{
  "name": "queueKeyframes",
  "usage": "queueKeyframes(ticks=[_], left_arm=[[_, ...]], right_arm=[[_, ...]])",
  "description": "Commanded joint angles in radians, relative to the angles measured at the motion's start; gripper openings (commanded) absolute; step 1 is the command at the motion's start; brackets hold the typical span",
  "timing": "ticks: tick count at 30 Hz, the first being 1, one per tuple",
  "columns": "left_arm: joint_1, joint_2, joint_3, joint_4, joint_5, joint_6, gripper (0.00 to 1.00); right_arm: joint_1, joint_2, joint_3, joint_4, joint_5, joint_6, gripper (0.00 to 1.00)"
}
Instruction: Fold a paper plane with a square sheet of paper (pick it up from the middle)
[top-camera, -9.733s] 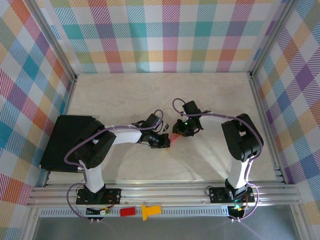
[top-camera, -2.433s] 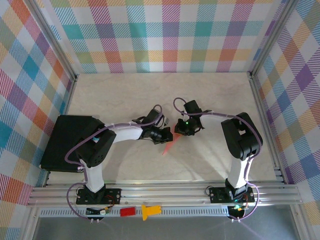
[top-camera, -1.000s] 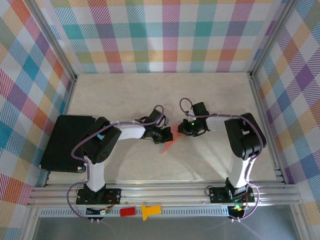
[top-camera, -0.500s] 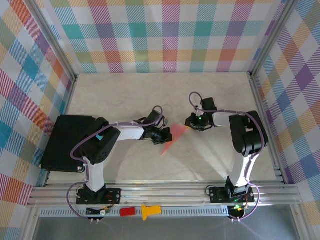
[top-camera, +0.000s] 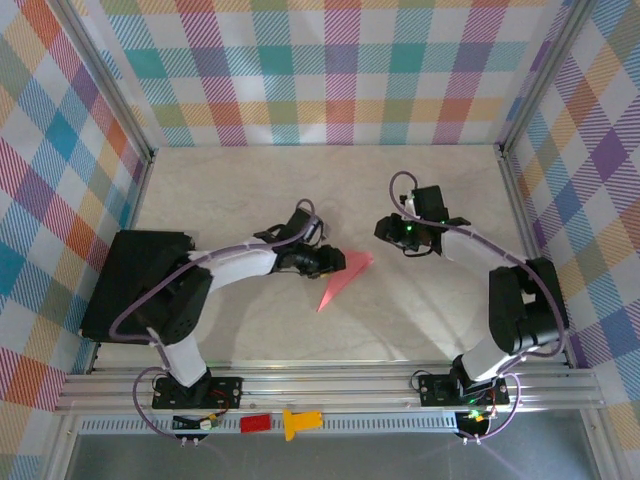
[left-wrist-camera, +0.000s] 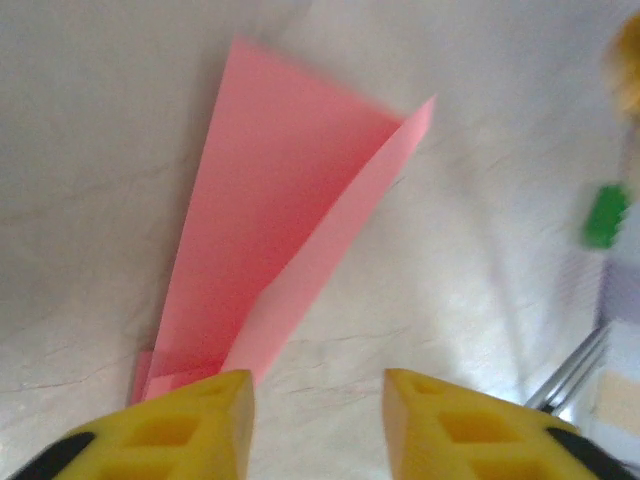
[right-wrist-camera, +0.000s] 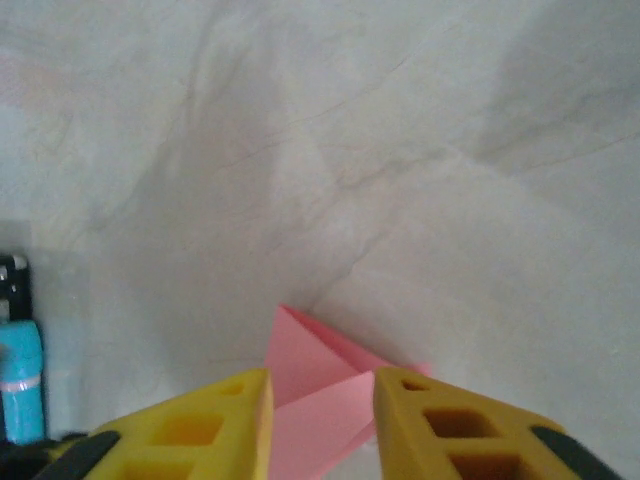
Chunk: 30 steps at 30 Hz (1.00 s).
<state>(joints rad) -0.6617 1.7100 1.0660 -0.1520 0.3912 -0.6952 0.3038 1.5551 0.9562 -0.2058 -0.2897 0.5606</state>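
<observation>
The square sheet of paper lies folded as a paper plane (top-camera: 345, 278), a salmon-pink pointed dart flat on the table. Its wide end points up-right and its tip down-left. My left gripper (top-camera: 337, 262) hovers at the wide end's left side. In the left wrist view its yellow fingers (left-wrist-camera: 205, 410) stand apart over bare table, and the paper plane (left-wrist-camera: 270, 230) lies just ahead and to the left. My right gripper (top-camera: 383, 230) hangs up-right of the plane, clear of it. It is open (right-wrist-camera: 320, 388), and the pink paper (right-wrist-camera: 305, 350) shows through the gap, lying beyond the fingertips.
A black box (top-camera: 135, 280) sits at the table's left edge beside the left arm. A small red block (top-camera: 255, 423) and a yellow piece (top-camera: 297, 423) rest on the front rail. Plaid walls and an aluminium frame (top-camera: 520, 200) enclose the table.
Both grippers have opened and let go of the paper, which now lies flat on the table. The right arm has drawn back up and to the right; the left shifted slightly.
</observation>
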Motion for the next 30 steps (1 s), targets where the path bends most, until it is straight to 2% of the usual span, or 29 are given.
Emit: queueKeyframes(ticks=[1,8,11,15,19,30], left_arm=[[0.057,-0.111,-0.07,-0.023,-0.087,0.0,0.46],[0.166,-0.249,-0.23,-0.04,-0.163,0.013,0.73],[0.191,-0.289,-0.288,-0.028,-0.19,0.018,0.84],[0.22,-0.334,-0.339,-0.02,-0.208,0.039,0.95],[0.242,-0.367,-0.357,-0.039,-0.212,0.075,1.0],[0.252,-0.347,-0.377,-0.004,-0.162,0.088,1.0]], right_arm=[[0.064,-0.026,-0.027,-0.106,0.079,0.047,0.42],[0.274,0.002,0.059,-0.255,0.271,0.164,0.67],[0.348,0.039,0.1,-0.3,0.341,0.245,0.71],[0.404,0.112,0.167,-0.368,0.399,0.361,0.71],[0.441,0.177,0.242,-0.455,0.429,0.433,0.69],[0.455,0.26,0.325,-0.571,0.461,0.529,0.63]])
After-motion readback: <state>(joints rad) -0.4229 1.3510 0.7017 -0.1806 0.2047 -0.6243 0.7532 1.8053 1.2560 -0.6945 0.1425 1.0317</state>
